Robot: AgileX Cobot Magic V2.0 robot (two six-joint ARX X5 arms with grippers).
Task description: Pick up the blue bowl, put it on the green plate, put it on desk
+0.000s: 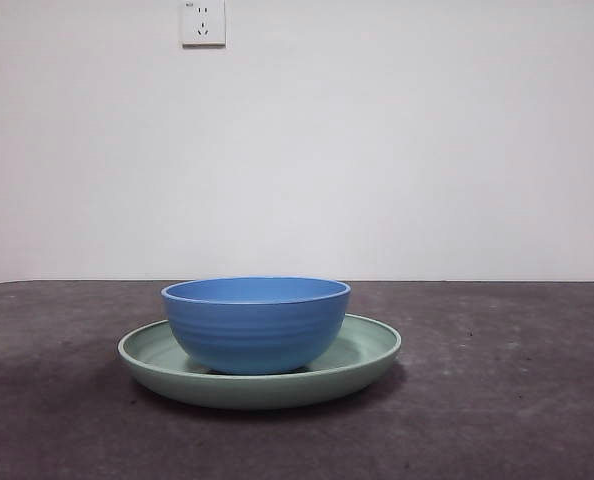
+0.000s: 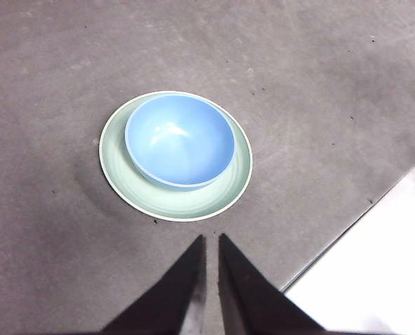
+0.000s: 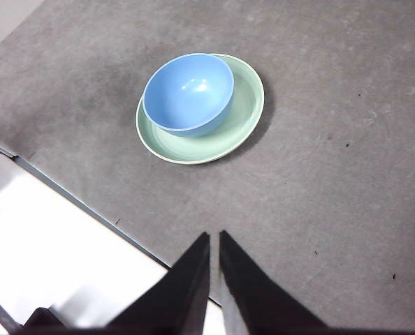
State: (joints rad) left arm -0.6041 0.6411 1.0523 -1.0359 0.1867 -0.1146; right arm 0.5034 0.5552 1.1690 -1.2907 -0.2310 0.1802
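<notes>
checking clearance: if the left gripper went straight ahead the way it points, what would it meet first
Likely bare desk just short of the green plate; the left gripper hangs high, so depth is unclear.

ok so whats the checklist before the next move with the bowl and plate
1. Blue bowl sits in the green plate: ok, upright, set off-centre toward one side of the plate.
2. Bowl empty: ok, the wrist views show nothing inside.
3. Left claw free of load: ok, jaws nearly together, holding nothing, well back from the plate.
4. Right claw free of load: ok, jaws nearly together, also held back.
5. Plate flat on the desk: ok, no tilt seen from the front.
6. Which arm should lift next: cannot tell, both wait at about the same distance.
</notes>
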